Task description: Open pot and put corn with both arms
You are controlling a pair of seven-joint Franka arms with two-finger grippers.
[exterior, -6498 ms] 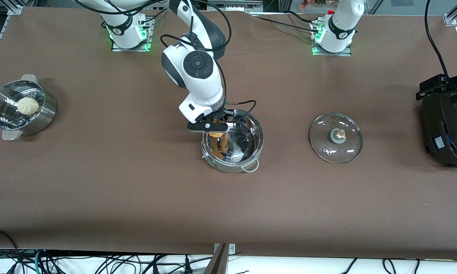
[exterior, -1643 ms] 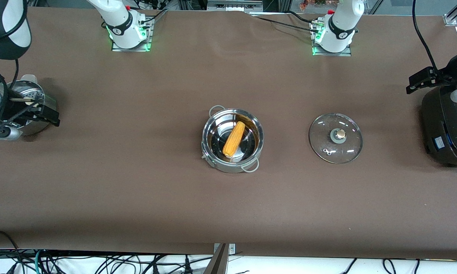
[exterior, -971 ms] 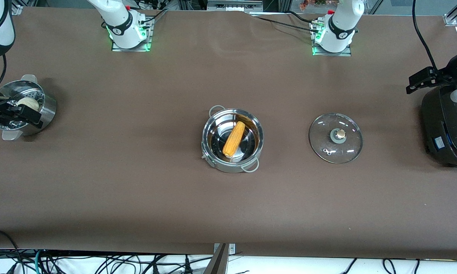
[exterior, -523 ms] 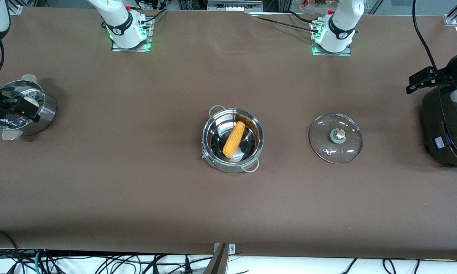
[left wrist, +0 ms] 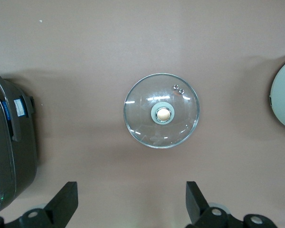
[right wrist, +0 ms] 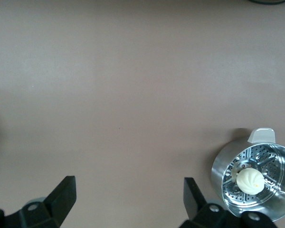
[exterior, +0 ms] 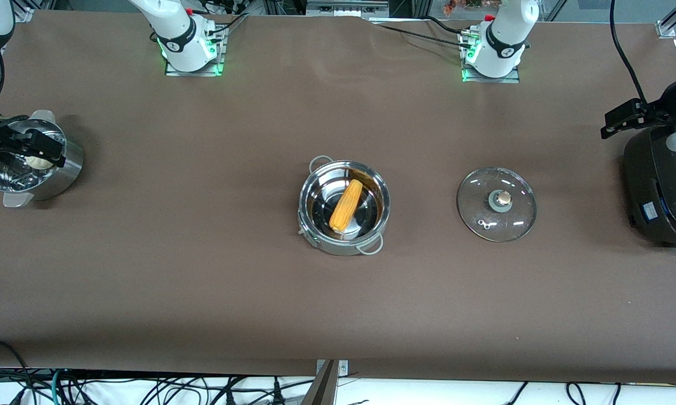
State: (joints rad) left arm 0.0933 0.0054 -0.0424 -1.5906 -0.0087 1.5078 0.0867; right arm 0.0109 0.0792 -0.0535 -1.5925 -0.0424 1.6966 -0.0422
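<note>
Corn (exterior: 346,206) lies in lidless pot (exterior: 344,207) mid-desk, well apart from both pincers; left pincer (left wrist: 131,209) wide open, empty, above cooker (exterior: 661,191); right pincer (right wrist: 128,202) wide open, empty, over steamer bowl (exterior: 57,174)

Shiny steel pot (exterior: 344,208) uncovered at table centre, yellow-orange corn (exterior: 346,205) lying slantwise inside it

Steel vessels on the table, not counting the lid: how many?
2. The pot sits mid-table, open, with the corn lying in it. The steamer bowl with a bun stands at the right arm's end, partly covered in the front view.
</note>
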